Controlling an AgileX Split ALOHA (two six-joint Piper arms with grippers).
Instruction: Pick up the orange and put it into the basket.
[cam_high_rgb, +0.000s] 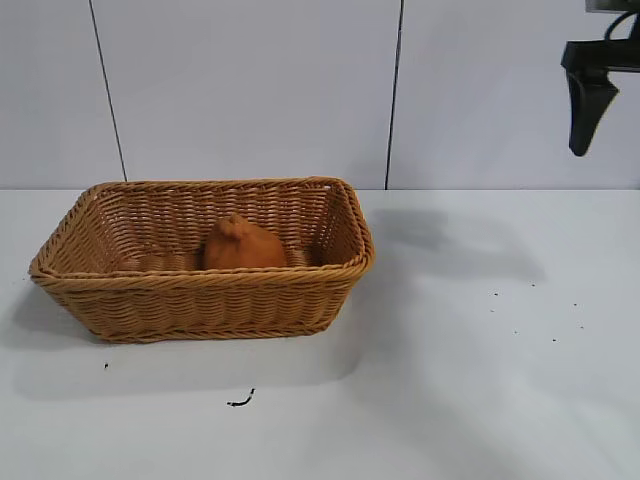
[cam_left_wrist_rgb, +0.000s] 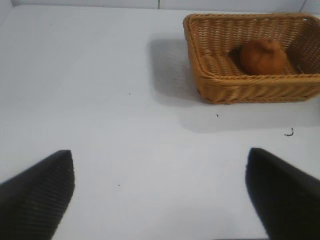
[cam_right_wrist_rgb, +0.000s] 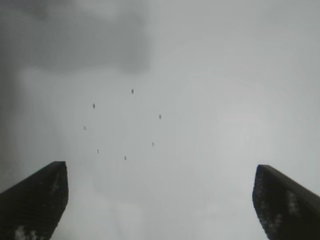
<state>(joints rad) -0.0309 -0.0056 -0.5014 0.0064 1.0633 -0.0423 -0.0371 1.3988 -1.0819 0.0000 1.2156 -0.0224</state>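
Basket (cam_high_rgb: 205, 300) of tan wicker sits on the white table (cam_high_rgb: 470, 400) at the exterior view's left, the orange (cam_high_rgb: 243, 246) lying inside on its floor. The right gripper (cam_high_rgb: 588, 115) hangs high at the far right, well apart from the basket (only one dark finger shows here).

Left wrist view: the left gripper (cam_left_wrist_rgb: 160, 195) hovers over bare table, fingers spread wide and empty; basket and orange lie farther off.

Right wrist view: the right gripper's fingers (cam_right_wrist_rgb: 35, 200) stand wide apart, holding nothing, above table dotted with small dark specks (cam_right_wrist_rgb: 125, 125).
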